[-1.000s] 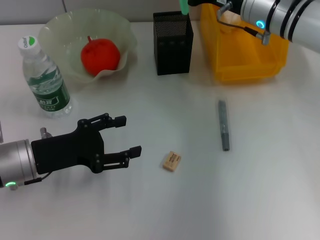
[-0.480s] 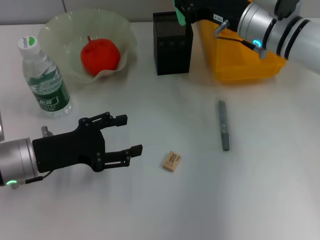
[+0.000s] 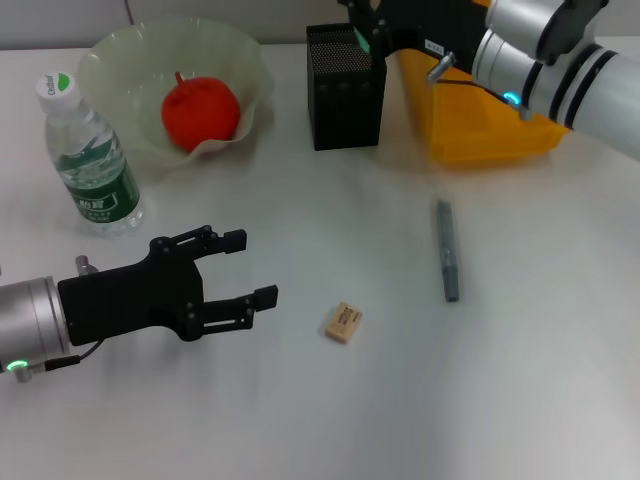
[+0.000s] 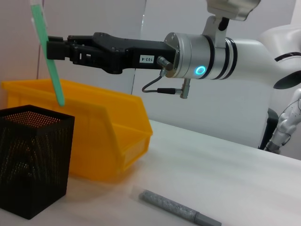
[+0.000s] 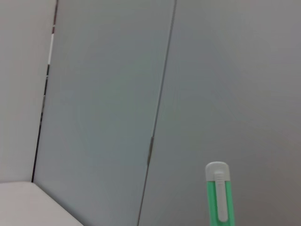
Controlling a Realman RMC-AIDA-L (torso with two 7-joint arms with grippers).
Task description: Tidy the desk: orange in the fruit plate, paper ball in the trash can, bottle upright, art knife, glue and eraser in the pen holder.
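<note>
My right gripper (image 3: 366, 24) is shut on the green art knife (image 3: 363, 40) and holds it upright just above the black mesh pen holder (image 3: 345, 95). The left wrist view shows the knife (image 4: 47, 52) with its tip over the holder's (image 4: 30, 160) opening. The right wrist view shows the knife's (image 5: 218, 197) white slider. My left gripper (image 3: 253, 267) is open and empty, low over the table, left of the tan eraser (image 3: 343, 323). A grey glue stick (image 3: 447, 250) lies on the table. The orange (image 3: 200, 108) sits in the fruit plate (image 3: 110, 55). The bottle (image 3: 88, 160) stands upright. The paper ball is out of view.
The yellow trash can (image 3: 480, 135) stands right of the pen holder, under my right arm; it also shows in the left wrist view (image 4: 108, 136). The glue stick (image 4: 178, 212) lies in front of it. Bare table lies between eraser and glue stick.
My right gripper has moved down a little with the art knife, above the pen holder. My left gripper has stayed nearly still.
</note>
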